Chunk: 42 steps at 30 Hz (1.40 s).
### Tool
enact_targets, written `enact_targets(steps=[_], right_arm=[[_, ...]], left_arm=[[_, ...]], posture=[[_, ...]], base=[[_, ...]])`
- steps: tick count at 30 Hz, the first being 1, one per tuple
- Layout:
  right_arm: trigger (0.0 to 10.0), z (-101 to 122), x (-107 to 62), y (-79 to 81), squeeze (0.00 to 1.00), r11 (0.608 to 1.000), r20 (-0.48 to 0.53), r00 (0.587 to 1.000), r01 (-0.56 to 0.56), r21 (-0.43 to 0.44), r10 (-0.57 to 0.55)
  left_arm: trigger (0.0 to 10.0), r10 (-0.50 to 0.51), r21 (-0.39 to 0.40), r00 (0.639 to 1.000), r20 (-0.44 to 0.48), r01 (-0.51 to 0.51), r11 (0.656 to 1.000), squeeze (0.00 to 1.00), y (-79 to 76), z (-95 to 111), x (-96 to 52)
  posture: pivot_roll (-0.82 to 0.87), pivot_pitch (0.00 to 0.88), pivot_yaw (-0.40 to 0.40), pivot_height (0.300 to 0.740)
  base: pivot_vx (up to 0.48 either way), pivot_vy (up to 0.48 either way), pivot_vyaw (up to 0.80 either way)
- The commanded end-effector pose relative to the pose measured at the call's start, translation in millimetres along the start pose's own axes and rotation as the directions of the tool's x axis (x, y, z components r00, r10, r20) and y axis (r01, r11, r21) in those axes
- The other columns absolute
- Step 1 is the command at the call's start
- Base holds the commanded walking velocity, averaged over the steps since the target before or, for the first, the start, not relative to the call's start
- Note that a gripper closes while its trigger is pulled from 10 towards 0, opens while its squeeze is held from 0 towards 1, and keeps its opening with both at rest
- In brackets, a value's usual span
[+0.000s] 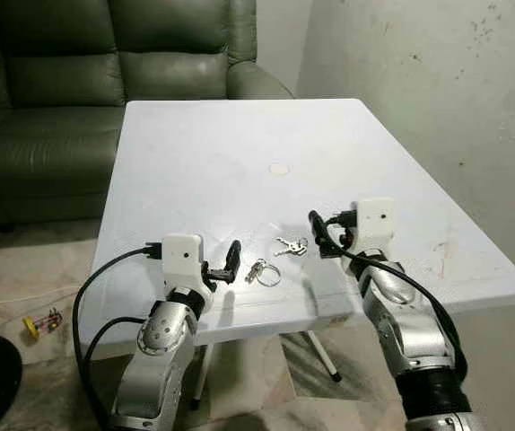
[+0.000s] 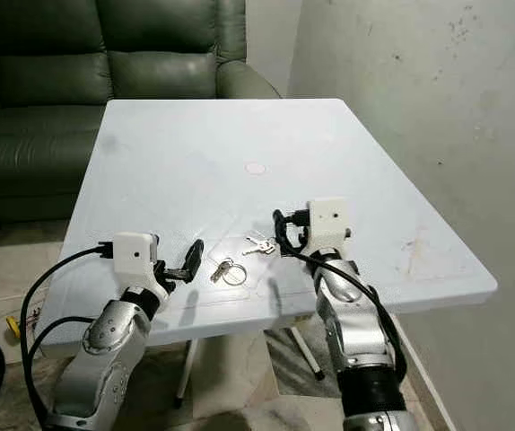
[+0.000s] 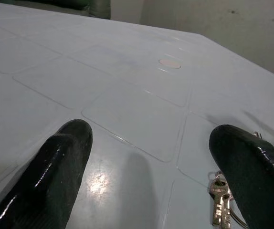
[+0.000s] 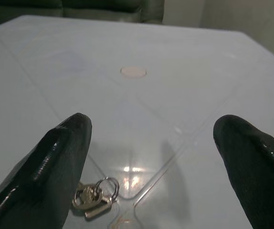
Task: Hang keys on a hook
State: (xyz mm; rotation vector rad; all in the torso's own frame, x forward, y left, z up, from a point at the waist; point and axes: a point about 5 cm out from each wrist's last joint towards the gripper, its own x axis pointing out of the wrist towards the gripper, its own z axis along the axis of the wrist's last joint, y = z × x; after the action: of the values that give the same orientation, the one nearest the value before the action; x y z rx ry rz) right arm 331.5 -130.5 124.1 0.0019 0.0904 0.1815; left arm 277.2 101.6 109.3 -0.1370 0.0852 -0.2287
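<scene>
Two small bunches of keys lie near the front edge of a white plastic table (image 1: 240,144). One bunch, with a large ring (image 1: 263,271), rests just right of my left gripper (image 1: 222,267), whose fingers stand open and low over the table. The other bunch of keys (image 1: 291,246) lies just left of my right gripper (image 1: 322,235), also open with nothing held. In the left wrist view a brass key (image 3: 219,207) sits beside one black finger (image 3: 251,167). In the right wrist view the keys (image 4: 93,198) lie by the inner side of one finger (image 4: 56,162).
A round cap (image 1: 279,168) marks the table's middle. A dark green sofa (image 1: 60,81) stands behind the table on the left, and a bare wall (image 1: 437,81) runs along the right. A small yellow and red object (image 1: 42,321) lies on the tiled floor.
</scene>
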Motion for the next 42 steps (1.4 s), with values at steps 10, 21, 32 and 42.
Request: enact_targets(steps=[10,21,32,42], right_arm=[[10.0,3,13.8,15.8,0.00,1.000,-0.001,1.000,-0.020,-0.002,0.020],[10.0,3,24.7,27.1,0.00,0.999,-0.031,0.999,0.017,0.044,-0.016],[10.0,-9,24.6,31.0,0.00,0.991,-0.122,0.987,0.117,0.062,-0.108],[8.7,-23,17.2,27.8,0.00,0.982,-0.195,0.965,0.184,0.034,-0.174]], left_arm=[[10.0,-0.038,-0.022,0.999,-0.016,0.038,0.999,0.00,-13.6,0,-2.8],[10.0,-0.058,-0.025,0.998,-0.035,0.057,0.998,0.00,-18.7,-2,-9.0],[10.0,-0.043,-0.042,0.997,-0.063,0.040,0.998,0.00,-18.6,-6,-18.8],[10.0,-0.035,-0.055,0.997,-0.069,0.031,0.998,0.00,-19.3,-6,-21.5]], posture=[[-0.03,0.049,-0.090,0.740],[-0.02,0.062,-0.093,0.740],[-0.01,0.094,-0.100,0.740],[-0.02,0.111,-0.105,0.740]], base=[[0.000,0.000,0.00],[0.000,0.000,0.00],[0.000,0.000,0.00],[0.000,0.000,0.00]])
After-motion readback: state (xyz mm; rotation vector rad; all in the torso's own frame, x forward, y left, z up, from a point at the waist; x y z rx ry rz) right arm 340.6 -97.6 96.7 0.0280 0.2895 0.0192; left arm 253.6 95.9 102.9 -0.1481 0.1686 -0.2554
